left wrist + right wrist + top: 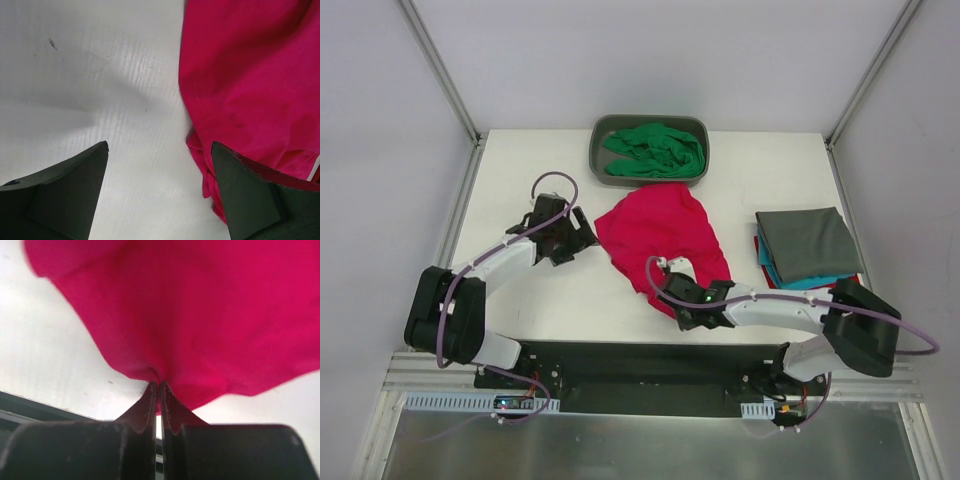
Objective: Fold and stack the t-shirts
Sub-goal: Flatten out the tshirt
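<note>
Top external view shows the crimson-pink t-shirt (660, 228) rumpled and unfolded at the middle of the table (520, 180). The right gripper (159, 386) is closed tight on its near edge. The left gripper (160, 145) stands wide open at its left edge, holding nothing.

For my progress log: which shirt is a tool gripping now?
The crimson-pink shirt, spread loose: the right tool is shut on its near edge. The green shirt lies in the tub; the rest form a stack.

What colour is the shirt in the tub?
The shirt is bright green; the top view shows it best.
</note>
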`<state>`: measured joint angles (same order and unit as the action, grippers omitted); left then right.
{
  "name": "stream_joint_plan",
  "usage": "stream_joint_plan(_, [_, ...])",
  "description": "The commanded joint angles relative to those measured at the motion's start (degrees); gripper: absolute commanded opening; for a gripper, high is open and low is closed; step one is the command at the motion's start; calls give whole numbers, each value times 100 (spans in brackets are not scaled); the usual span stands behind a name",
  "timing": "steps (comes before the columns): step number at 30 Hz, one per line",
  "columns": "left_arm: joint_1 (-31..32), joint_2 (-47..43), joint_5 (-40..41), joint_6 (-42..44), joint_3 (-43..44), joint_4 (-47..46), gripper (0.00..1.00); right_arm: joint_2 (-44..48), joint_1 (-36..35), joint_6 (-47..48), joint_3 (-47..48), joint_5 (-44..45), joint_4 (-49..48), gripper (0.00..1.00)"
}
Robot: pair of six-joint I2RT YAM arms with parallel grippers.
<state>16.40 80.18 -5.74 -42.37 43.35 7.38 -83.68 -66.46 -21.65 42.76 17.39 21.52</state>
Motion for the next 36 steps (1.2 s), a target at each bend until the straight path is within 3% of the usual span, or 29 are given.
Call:
stream_joint_plan(1, [-23, 331, -182, 106, 358, -122, 81, 931, 150, 204, -251, 511, 467, 1])
stream_joint_plan(14, [-23, 2158, 160, 299, 1693, -351, 56, 1152, 379, 135, -304, 827, 942, 1])
stream_joint_plan(24, [38, 2748, -287, 273, 2151, -360, 34, 1433, 414, 152, -295, 1030, 1135, 1])
stream_joint_plan(26, [38, 2818, -314, 256, 2247, -360, 25, 1503, 423, 152, -304, 1065, 1170, 1])
stream_joint_plan(27, [38, 2862, -331, 273, 2317, -368, 18, 1538, 423, 144, -312, 1074, 1179, 1])
stream_joint_plan(28, [38, 2897, -340, 299, 2379, -360, 2, 1574, 432, 135, -304, 1074, 1205, 1])
stream_joint_plan(29, [38, 2915, -314, 317, 2432, -368, 0, 1617, 449, 152, -312, 1082, 1223, 1])
stream_joint_plan(36, [47, 1925, 195, 598, 2231, -526, 0, 2092, 467, 257, -198, 1451, 1574, 1])
